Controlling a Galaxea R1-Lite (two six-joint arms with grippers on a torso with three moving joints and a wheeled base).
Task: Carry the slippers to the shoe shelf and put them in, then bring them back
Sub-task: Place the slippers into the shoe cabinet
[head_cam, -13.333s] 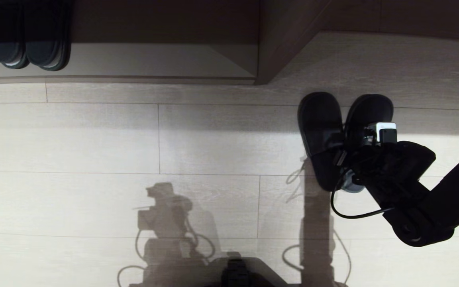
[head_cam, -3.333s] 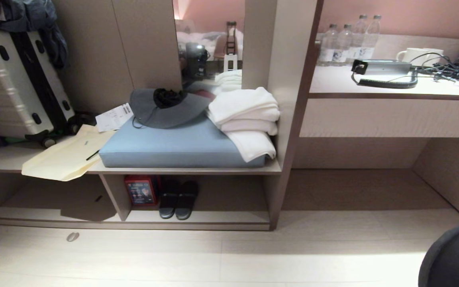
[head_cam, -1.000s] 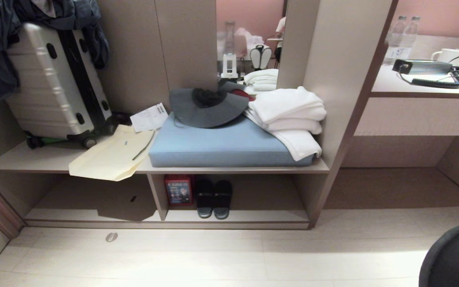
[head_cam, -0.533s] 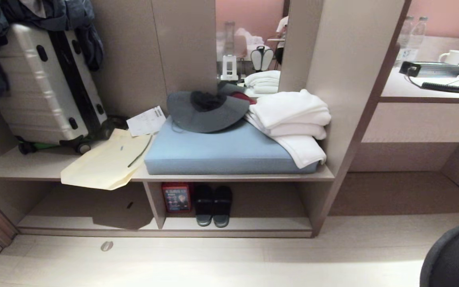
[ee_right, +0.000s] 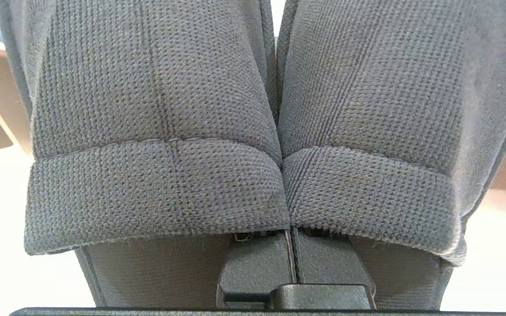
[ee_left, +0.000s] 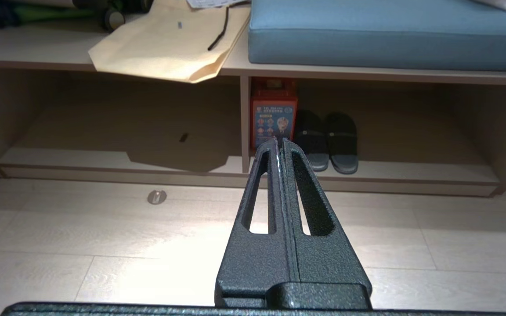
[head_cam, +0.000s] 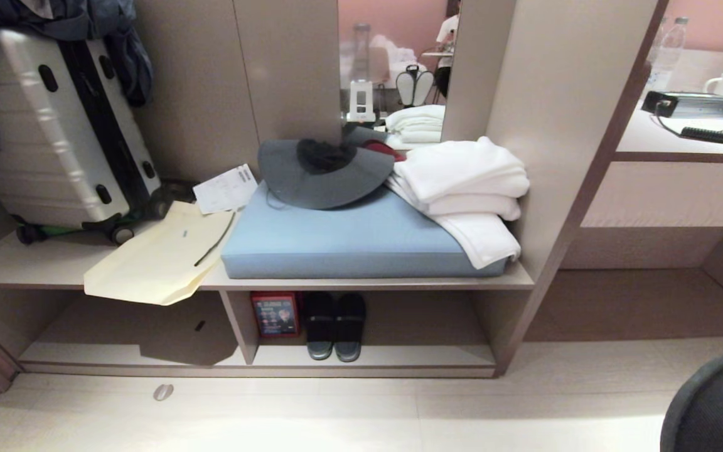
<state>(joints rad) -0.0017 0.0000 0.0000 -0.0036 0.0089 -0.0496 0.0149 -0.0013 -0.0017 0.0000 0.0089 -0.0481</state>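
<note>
We hold our right gripper [ee_right: 291,265] with its jaws pressed tight together, and the slippers [ee_right: 156,131] sit right over them, two grey knit uppers side by side. Our left gripper [ee_left: 280,144] has its jaws closed flat on nothing. Well beyond those tips, across the floor, lies the shoe shelf [ee_left: 411,170]. A red box [ee_left: 273,112] stands dead ahead of them against the divider [ee_left: 244,123], with a black-banded pair [ee_left: 342,140] just beside the box.
</note>
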